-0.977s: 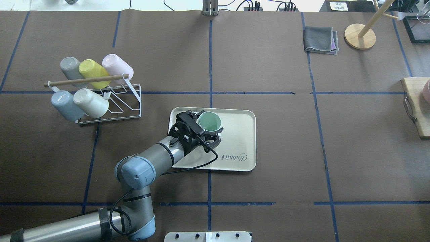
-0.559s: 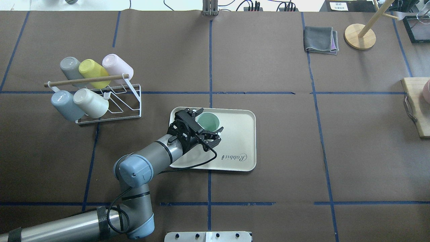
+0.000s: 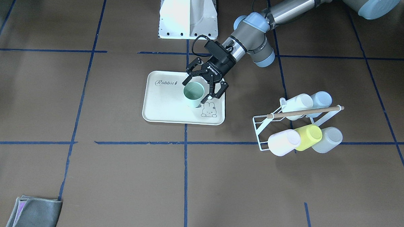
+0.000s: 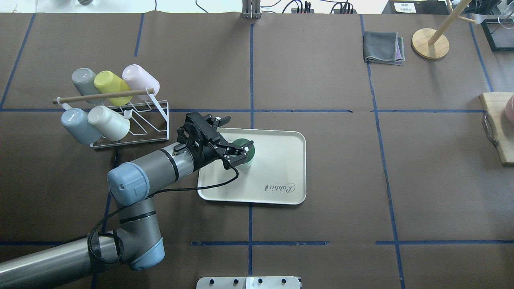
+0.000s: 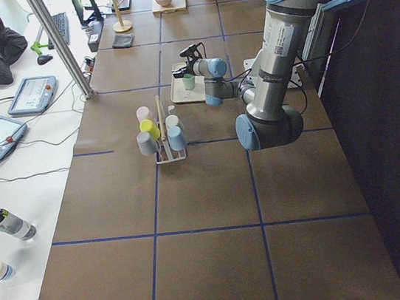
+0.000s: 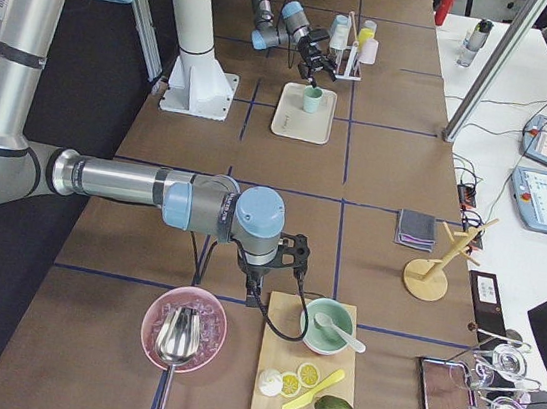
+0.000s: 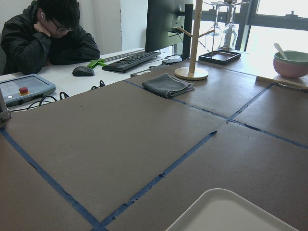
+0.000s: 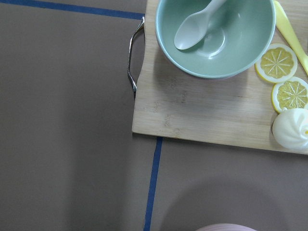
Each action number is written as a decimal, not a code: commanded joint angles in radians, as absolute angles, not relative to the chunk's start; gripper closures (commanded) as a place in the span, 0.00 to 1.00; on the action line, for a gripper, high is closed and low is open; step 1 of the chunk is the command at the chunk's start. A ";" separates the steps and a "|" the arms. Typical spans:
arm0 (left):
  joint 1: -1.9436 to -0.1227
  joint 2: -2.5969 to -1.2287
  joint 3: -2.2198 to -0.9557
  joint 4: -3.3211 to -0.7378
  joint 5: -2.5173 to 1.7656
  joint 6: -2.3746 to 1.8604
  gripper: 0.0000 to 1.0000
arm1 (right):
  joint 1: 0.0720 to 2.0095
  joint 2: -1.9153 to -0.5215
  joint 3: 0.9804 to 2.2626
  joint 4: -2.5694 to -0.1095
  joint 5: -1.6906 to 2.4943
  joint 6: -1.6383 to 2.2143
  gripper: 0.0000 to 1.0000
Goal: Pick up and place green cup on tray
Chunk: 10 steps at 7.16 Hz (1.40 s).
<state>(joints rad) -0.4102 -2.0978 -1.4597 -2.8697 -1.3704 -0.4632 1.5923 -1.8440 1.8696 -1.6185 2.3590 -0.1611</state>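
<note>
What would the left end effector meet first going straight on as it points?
Probably the bare table top beyond the cream rectangular tray; the open left end effector angles down over the pale mint-green plastic cup, depth unclear.

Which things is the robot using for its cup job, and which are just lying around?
For the job: green cup, tray, left gripper with open jaws.
Just lying about: rack of cups, grey cloth, wooden stand, cutting board, green bowl.

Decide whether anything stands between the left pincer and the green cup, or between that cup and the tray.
Nothing visible does. The green cup already stands upright on the tray, and the open left pincer is close by it.
</note>
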 commanded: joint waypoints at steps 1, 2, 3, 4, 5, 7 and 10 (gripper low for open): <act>-0.510 -2.053 -1.605 -2.634 -1.559 -0.463 0.00 | 1.592 -1.844 1.870 -1.614 2.359 -0.161 0.00; -0.561 -2.042 -1.705 -2.458 -1.647 -0.462 0.00 | 1.592 -1.844 1.870 -1.612 2.358 -0.161 0.00; -0.605 -2.042 -1.773 -2.324 -1.714 -0.460 0.00 | 1.592 -1.842 1.870 -1.612 2.358 -0.161 0.00; -0.638 -2.042 -1.843 -2.189 -1.774 -0.340 0.00 | 1.592 -1.842 1.870 -1.611 2.358 -0.161 0.00; -0.667 -2.036 -1.936 -2.020 -1.781 -0.204 0.01 | 1.592 -1.844 1.871 -1.611 2.359 -0.161 0.00; -0.753 -2.013 -2.127 -1.673 -1.781 0.030 0.01 | 1.592 -1.844 1.878 -1.609 2.362 -0.161 0.00; -0.882 -1.881 -2.151 -1.605 -1.784 0.182 0.01 | 1.592 -1.844 1.876 -1.609 2.356 -0.161 0.00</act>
<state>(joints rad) -0.8405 -1.9429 -2.1450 -1.6221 -1.7829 0.1427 1.5923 -1.8438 1.8761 -1.6092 2.3591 -0.1611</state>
